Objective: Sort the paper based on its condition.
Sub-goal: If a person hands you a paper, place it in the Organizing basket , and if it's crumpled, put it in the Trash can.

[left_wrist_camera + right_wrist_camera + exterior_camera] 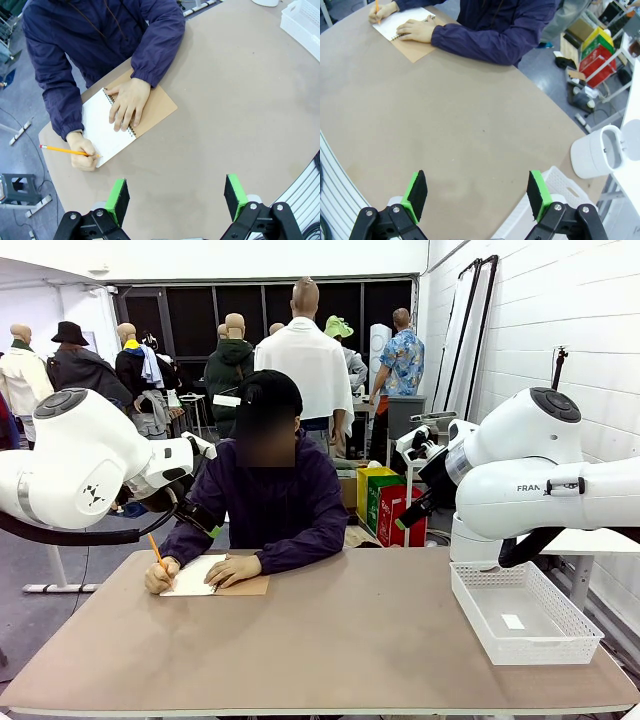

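No sheet is sorted yet, I judge. The left hand (pixel 176 197) hangs spread wide above bare counter (pixel 240 115); the only paper (pixel 97 125) is a page bound in the notebook (pixel 160 102), far left, where the person (pixel 100 40) writes. The basket (pixel 540 648) waits right; the right hand (pixel 476 194), equally wide, holds nothing.

Tally from my remote station:
- Spiral notebook (pixel 97 125): one, open at a white page over its brown cover.
- Pencil (pixel 62 150): one, at the notebook's edge.
- Person's hands: two, the flat hand (pixel 127 102) on the notebook and the writing hand (pixel 84 154) at its corner.
- White lattice basket (pixel 545 647): one, well apart from the notebook.
- Grippers: two, my left gripper (pixel 175 195) near the notebook and my right gripper (pixel 476 195) far from it.
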Robot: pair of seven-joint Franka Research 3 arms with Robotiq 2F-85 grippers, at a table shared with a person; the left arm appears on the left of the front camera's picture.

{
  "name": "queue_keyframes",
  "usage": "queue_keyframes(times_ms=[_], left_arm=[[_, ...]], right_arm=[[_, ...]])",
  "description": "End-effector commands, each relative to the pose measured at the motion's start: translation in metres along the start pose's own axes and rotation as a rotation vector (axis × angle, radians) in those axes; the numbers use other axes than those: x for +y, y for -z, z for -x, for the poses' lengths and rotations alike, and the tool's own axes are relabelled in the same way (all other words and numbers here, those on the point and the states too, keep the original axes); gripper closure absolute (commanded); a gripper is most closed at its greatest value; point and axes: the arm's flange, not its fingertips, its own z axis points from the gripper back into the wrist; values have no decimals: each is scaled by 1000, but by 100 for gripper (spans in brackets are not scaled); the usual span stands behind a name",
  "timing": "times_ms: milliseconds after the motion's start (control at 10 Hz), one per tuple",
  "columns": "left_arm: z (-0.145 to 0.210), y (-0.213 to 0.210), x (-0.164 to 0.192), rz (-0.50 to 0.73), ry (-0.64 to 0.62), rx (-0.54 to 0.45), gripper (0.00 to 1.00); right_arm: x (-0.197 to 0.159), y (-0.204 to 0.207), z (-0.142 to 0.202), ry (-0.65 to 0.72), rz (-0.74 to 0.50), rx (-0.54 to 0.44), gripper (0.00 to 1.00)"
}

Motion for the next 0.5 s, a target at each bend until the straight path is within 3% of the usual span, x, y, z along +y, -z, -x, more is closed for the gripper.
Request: queue_keyframes(times_ms=[0,400], left_arm=[[0,0,0,7,9,0,0],[0,0,0,7,9,0,0]], right_arm=[[0,0,0,1,-3,0,0],[0,0,0,1,-3,0,0]])
